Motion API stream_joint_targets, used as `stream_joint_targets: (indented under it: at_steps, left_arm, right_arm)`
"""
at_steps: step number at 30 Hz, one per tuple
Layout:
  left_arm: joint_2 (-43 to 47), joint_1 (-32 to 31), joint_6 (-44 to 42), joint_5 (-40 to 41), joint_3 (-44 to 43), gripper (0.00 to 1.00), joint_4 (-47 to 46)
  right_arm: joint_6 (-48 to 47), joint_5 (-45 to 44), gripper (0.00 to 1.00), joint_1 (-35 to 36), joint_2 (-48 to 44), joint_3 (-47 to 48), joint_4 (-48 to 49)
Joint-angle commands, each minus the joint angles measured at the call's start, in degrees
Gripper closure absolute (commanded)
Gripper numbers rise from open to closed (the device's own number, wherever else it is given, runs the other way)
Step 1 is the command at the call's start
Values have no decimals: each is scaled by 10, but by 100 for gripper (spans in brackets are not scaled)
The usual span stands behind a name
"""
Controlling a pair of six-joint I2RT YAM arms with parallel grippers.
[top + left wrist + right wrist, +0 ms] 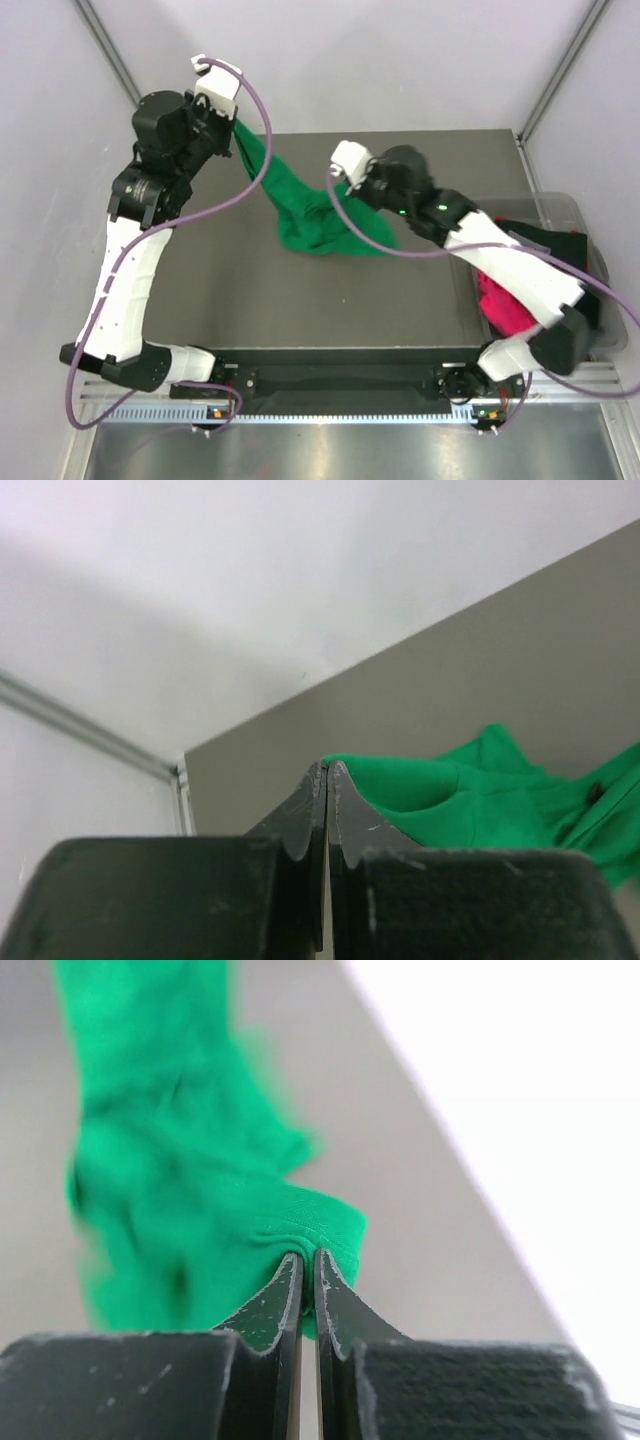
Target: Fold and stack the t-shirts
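Lying in the bin (556, 203) at near right, other t-shirts (500, 300) await folding; farther in, the right gripper (308, 1258) pinches a fold of the green t-shirt (310, 215), bunched, its long axis running diagonally toward the table's (300, 310) far-left corner, where the left gripper (327, 768) clamps its raised end. Either thin pinch could slip under tension.

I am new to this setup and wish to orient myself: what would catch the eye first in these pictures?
The green shirt, bunched at the far middle of the table, stands out first. The left gripper is shut on one end, raised at far left, and the right gripper is shut on a fold. At the right, a bin holds a pink shirt and a black shirt.
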State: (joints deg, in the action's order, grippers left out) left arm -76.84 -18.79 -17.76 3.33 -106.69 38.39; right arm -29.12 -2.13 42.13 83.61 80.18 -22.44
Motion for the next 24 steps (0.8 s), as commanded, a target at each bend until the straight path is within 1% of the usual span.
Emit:
stream_joint_targets:
  at_steps: [1, 2, 4, 6, 9, 11, 13, 14, 16, 17, 20, 21, 22, 24]
  left_arm:
    - [49, 2, -17, -88, -67, 100, -1]
    - [55, 2, -20, -123, -75, 100, 5]
    - [71, 2, -10, -128, -87, 100, 7]
    - [85, 2, -7, -120, -94, 100, 12]
    - [97, 2, -14, -129, -72, 100, 49]
    - [116, 2, -27, -141, -20, 100, 76]
    - [144, 2, -28, -130, 25, 100, 78]
    - [153, 2, -29, -123, 72, 100, 78]
    - [175, 2, -37, -92, 115, 100, 81]
    - [180, 2, -41, -80, 157, 100, 81]
    - [201, 2, -63, -43, 234, 100, 90]
    - [212, 2, -68, -39, 253, 100, 94]
    - [219, 2, -70, -14, 291, 100, 93]
    - [241, 2, -70, -3, 327, 100, 85]
  right_arm:
    - [-61, -61, 100, -52, -57, -14, 20]
    - [-57, -53, 100, -69, -68, -13, 22]
    - [-51, -41, 100, -106, -99, -11, 29]
    - [-60, -45, 100, -115, -114, -1, 41]
    - [-66, -46, 100, -122, -121, 24, 42]
    - [-67, -38, 100, -122, -110, 36, 41]
    - [-59, -16, 99, -122, -99, 36, 42]
    - [-55, -8, 99, -121, -85, 36, 45]
    - [-47, 5, 99, -115, -58, 29, 50]
    - [-45, 7, 99, -109, -47, 16, 70]
    - [-39, 20, 99, -96, -5, -2, 101]
    - [-40, 20, 99, -92, 9, -1, 104]
    - [-42, 20, 99, -80, 39, 0, 109]
    - [-42, 20, 99, -71, 67, 7, 118]
